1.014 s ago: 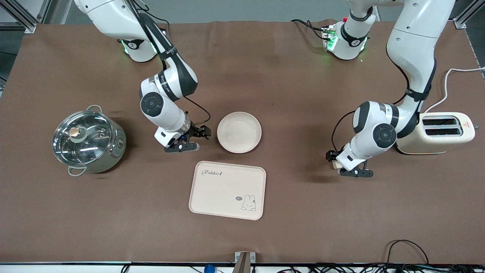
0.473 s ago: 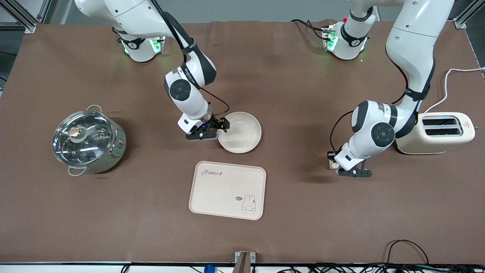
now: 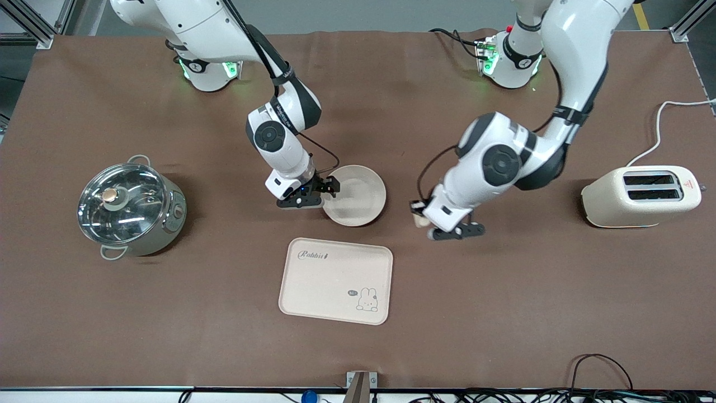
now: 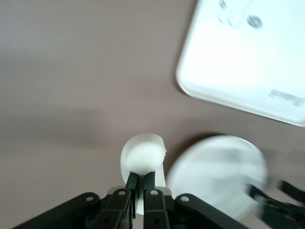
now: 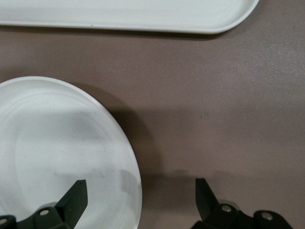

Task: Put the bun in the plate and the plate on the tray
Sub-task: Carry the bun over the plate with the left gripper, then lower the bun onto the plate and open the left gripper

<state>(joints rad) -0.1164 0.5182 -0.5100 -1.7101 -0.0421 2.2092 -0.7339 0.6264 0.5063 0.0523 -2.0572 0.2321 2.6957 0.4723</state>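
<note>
The bun [image 3: 419,220], a small pale lump, is pinched in my shut left gripper [image 3: 426,223] above the bare table, beside the plate [image 3: 358,196] toward the left arm's end. In the left wrist view the bun [image 4: 143,153] sits at the tips of the left gripper [image 4: 141,177], with the plate [image 4: 217,176] and the tray [image 4: 248,57] past it. My right gripper [image 3: 325,193] stands open astride the plate's rim at the right arm's side. The right wrist view shows the plate [image 5: 52,152] with one finger over it and one over the table. The tray [image 3: 335,280] lies nearer the camera than the plate.
A steel pot with a glass lid [image 3: 128,204] stands toward the right arm's end. A cream toaster [image 3: 640,196] with its cord stands toward the left arm's end. Brown cloth covers the table.
The left gripper closed on the bun beside the toaster, lifted it and carried it toward the plate. The right gripper swung in to the plate's rim and has stayed there, open.
</note>
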